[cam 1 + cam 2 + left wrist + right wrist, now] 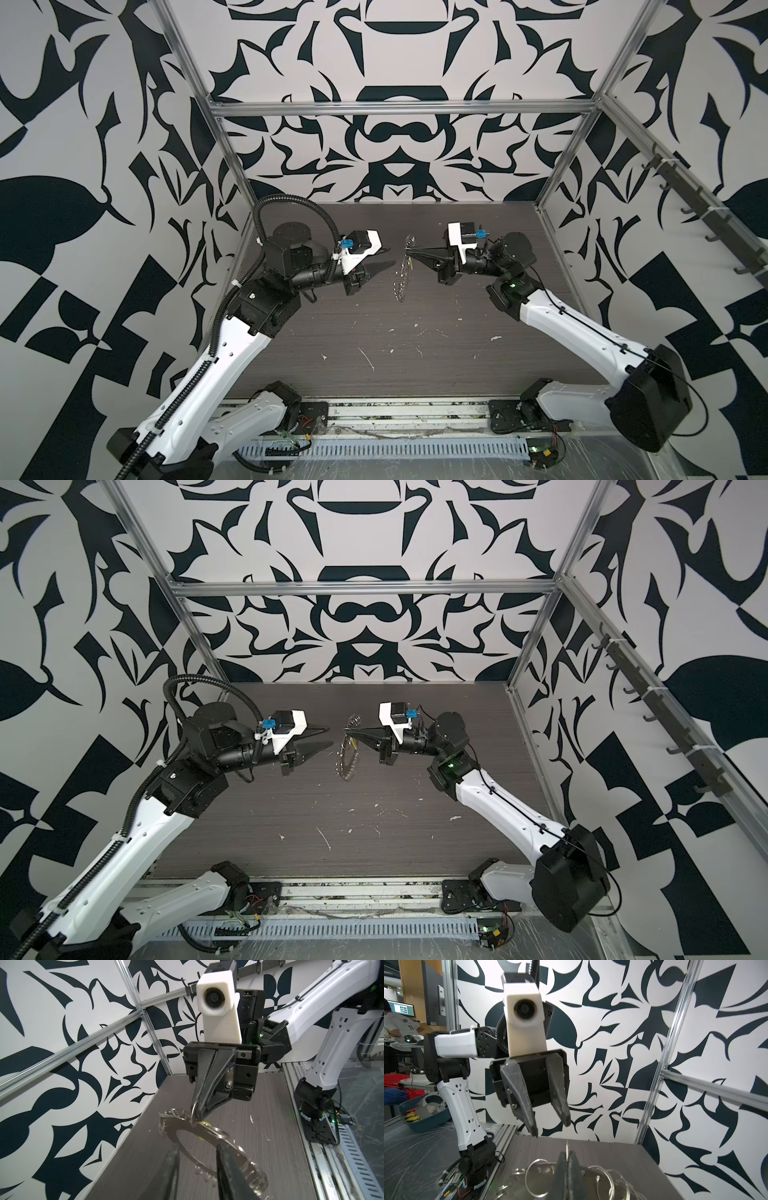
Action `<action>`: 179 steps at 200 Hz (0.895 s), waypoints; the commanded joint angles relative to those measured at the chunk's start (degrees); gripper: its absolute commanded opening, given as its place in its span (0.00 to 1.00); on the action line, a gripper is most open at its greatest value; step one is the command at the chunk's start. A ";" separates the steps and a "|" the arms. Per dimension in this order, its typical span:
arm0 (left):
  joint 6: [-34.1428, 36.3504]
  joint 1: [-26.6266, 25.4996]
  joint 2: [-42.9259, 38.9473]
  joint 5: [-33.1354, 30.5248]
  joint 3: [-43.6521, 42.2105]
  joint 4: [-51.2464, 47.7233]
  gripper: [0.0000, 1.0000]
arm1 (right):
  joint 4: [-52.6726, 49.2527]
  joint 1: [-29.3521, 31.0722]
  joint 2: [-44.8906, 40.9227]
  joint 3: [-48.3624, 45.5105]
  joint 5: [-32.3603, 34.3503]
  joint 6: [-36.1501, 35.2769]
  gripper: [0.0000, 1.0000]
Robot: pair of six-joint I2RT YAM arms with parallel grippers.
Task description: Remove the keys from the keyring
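Note:
The keyring [401,272] [347,752], a silver hoop fringed with small rings, hangs edge-on above the dark table in both top views. My right gripper [409,249] [347,732] [567,1156] is shut on a thin silver ring at its upper edge and carries it. A bit of the yellow keys tag [204,1124] peeks out just under the right gripper's tips [198,1113]. My left gripper [392,255] [330,736] [197,1147] [550,1128] is open just left of the keyring [182,1129], with nothing gripped.
White paint flecks [368,359] dot the dark table [457,353]. Metal frame posts [559,183] and patterned walls close in the back and sides. A blue bin [425,1113] with yellow tags sits beyond the table by the left arm's base.

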 commanded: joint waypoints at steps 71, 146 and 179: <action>-9.41 1.22 4.40 9.13 -1.15 13.89 0.23 | 12.41 1.56 -0.46 1.45 0.98 5.09 0.00; -10.78 1.18 6.16 11.89 -0.61 15.18 0.11 | 11.11 2.14 0.60 2.42 0.20 4.34 0.00; -10.00 1.15 5.73 11.80 -0.45 14.71 0.00 | 10.21 2.33 0.89 2.34 -0.32 4.12 0.00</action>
